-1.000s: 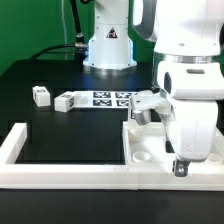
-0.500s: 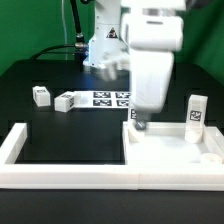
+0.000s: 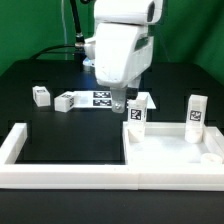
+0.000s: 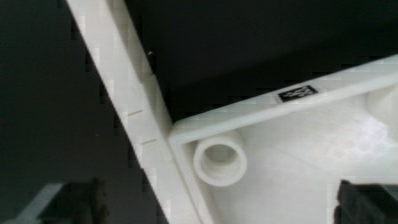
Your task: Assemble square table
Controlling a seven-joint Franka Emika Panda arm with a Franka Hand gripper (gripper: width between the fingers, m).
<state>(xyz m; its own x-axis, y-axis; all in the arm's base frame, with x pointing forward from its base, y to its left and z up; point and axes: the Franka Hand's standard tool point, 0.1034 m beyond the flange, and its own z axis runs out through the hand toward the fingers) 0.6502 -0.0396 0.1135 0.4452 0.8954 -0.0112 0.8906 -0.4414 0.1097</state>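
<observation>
This looks like a robotics lab bench rather than a home or a shop. A white robot arm (image 3: 120, 45) stands at the upper middle of the frame on a matte black table (image 3: 70, 130), with a plain green backdrop (image 3: 30, 25) across the upper left and dark cables (image 3: 68, 30) running down beside the arm. Printed black-and-white tags mark the marker board (image 3: 103, 97) lying flat at the centre and the small white leg blocks (image 3: 41, 96) at middle left, and a long white bar frame (image 3: 60, 177) fences the work area along the lower edge.
</observation>
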